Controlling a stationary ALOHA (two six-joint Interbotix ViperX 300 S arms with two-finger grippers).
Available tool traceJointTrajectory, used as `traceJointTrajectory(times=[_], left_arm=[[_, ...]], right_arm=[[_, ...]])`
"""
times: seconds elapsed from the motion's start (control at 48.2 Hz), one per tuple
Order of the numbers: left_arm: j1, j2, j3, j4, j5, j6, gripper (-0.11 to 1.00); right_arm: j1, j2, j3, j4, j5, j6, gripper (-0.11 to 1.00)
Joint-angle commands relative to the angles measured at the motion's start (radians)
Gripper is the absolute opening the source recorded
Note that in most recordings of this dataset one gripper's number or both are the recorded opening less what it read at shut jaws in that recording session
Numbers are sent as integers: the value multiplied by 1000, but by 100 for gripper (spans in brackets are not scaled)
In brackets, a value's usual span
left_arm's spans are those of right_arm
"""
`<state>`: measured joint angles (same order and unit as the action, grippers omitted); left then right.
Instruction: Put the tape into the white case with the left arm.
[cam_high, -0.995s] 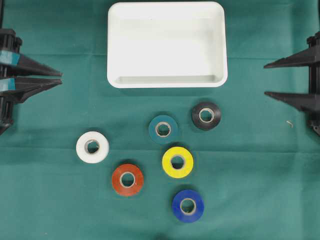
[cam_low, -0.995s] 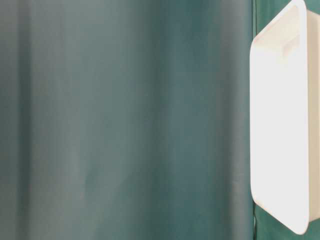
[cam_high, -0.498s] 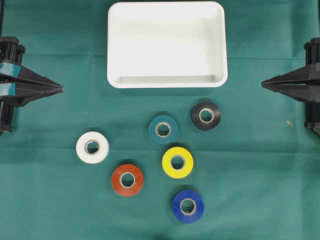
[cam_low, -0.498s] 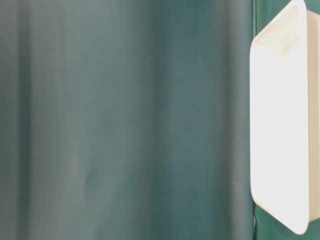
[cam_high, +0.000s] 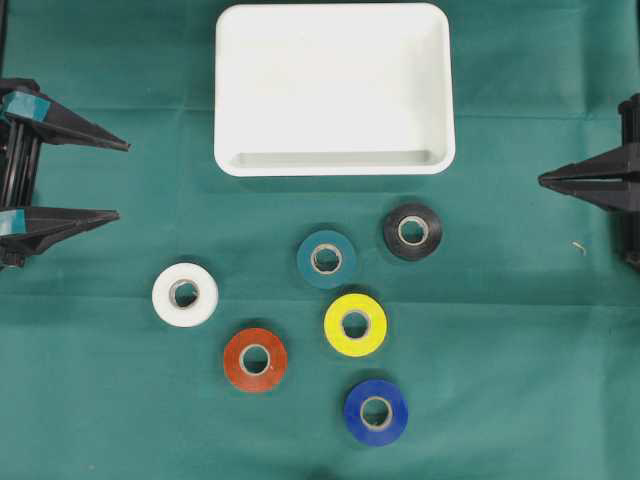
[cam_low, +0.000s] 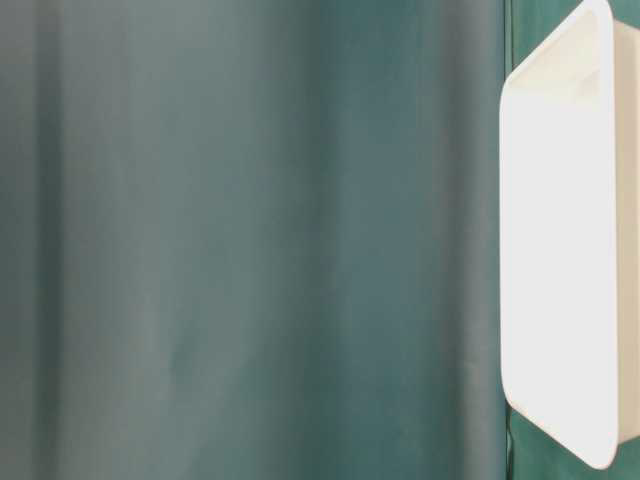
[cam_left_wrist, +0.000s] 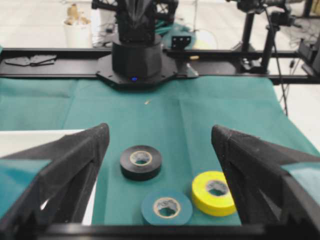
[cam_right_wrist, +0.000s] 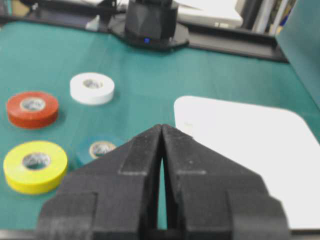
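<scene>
Several tape rolls lie flat on the green cloth: white (cam_high: 185, 294), red (cam_high: 255, 359), yellow (cam_high: 355, 324), blue (cam_high: 376, 411), teal (cam_high: 327, 259) and black (cam_high: 412, 232). The white case (cam_high: 335, 90) stands empty behind them at the top middle. My left gripper (cam_high: 123, 180), with teal bands, sits at the left edge, open and holding nothing, well apart from the rolls. Its wrist view looks between the spread fingers at the black roll (cam_left_wrist: 141, 162), teal roll (cam_left_wrist: 166, 207) and yellow roll (cam_left_wrist: 214, 192). My right gripper (cam_high: 541, 180) rests shut at the right edge.
The table-level view shows only green cloth and the case's side (cam_low: 560, 250). In the left wrist view the opposite arm's base (cam_left_wrist: 136, 60) stands beyond the cloth. A small scrap (cam_high: 579, 245) lies near the right gripper.
The left gripper's fingers have spread from shut to wide open. The right gripper stays shut and has drawn back slightly to the right. The rolls and case have not moved.
</scene>
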<state>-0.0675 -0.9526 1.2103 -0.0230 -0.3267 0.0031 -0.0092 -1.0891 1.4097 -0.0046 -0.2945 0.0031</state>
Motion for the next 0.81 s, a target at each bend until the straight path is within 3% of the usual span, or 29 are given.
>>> traceJointTrajectory(times=[0.0,0.311,0.58,0.788], left_arm=[[-5,12,-34,-2,11,0,99],[-5,184,-127,-2,137,0,99],[-3,330,-198,-2,166,2,99],[-5,434,-270,-2,252,2,99]], right_arm=[[-2,-12,17,-2,-3,0,-9],[-2,-37,78,-2,14,0,-9],[-2,-41,91,-20,138,0,-9],[-2,-66,104,-21,173,0,-9]])
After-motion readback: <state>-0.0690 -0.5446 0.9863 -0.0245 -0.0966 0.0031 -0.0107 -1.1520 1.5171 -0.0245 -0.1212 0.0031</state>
